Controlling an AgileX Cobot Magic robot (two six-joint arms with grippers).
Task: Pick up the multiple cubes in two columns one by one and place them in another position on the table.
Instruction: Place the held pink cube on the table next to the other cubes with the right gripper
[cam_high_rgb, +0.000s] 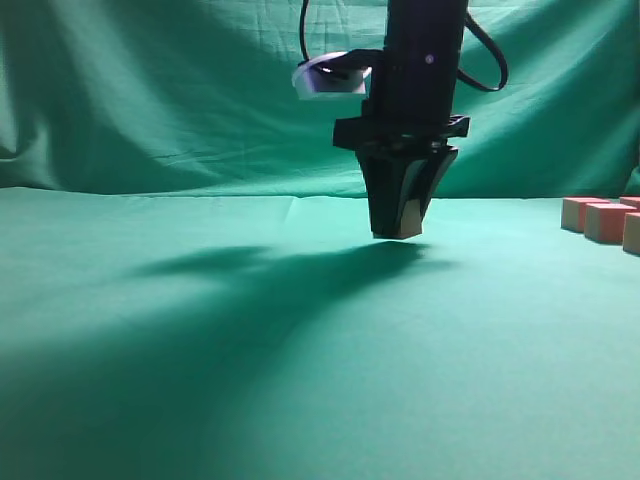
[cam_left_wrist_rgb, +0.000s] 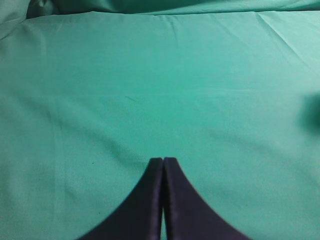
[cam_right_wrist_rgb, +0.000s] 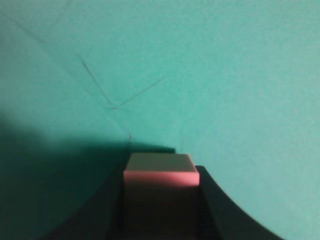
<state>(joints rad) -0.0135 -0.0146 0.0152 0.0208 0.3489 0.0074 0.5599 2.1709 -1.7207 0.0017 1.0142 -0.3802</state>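
Observation:
My right gripper (cam_high_rgb: 398, 232) hangs from a black arm at the middle of the green table (cam_high_rgb: 300, 350), low over the cloth. It is shut on one cube (cam_right_wrist_rgb: 161, 172), a pink-edged block with a tan face that fills the gap between the dark fingers (cam_right_wrist_rgb: 215, 200). In the exterior view that cube (cam_high_rgb: 412, 215) shows as a pale patch between the fingertips. Whether it touches the cloth I cannot tell. More cubes (cam_high_rgb: 608, 222) stand grouped at the far right edge. My left gripper (cam_left_wrist_rgb: 163, 160) is shut and empty over bare cloth; the exterior view does not show it.
A wrinkled green curtain (cam_high_rgb: 150, 90) hangs behind the table. The right arm casts a long dark shadow (cam_high_rgb: 250, 270) leftward over the cloth. Creases (cam_right_wrist_rgb: 115, 100) run across the fabric ahead of the held cube.

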